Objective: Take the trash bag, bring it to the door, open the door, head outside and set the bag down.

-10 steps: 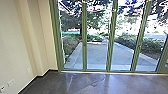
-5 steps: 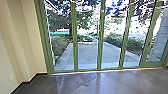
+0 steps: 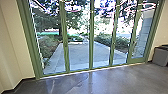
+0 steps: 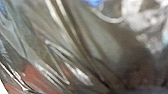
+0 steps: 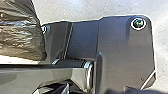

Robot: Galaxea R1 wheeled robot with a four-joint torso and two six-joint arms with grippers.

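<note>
1. Left wrist view, right up against the trash bag (image 4: 105, 45): dark, see-through plastic, creased and shiny, with something reddish inside and a pale crumpled patch near it. You've got the bag close to that wrist, but whether your left gripper is clenched on it or released, I can't tell.
2. Over to your right wrist view, and there's the bag again, bulging past part of the robot's dark plate (image 5: 120, 47), above grey floor. Your right gripper's jaws? Can't tell how far apart they stand, or whether they're touching anything.
3. Now the head view gives you what the wrist views don't: green-framed glass panels (image 3: 91, 50), a door (image 3: 136, 60) at the right end of the row, looking shut, and a grey bin (image 3: 160, 57) near it by the wall. Through the glass, you see paving (image 3: 80, 53) between shrubs (image 3: 48, 46).
</note>
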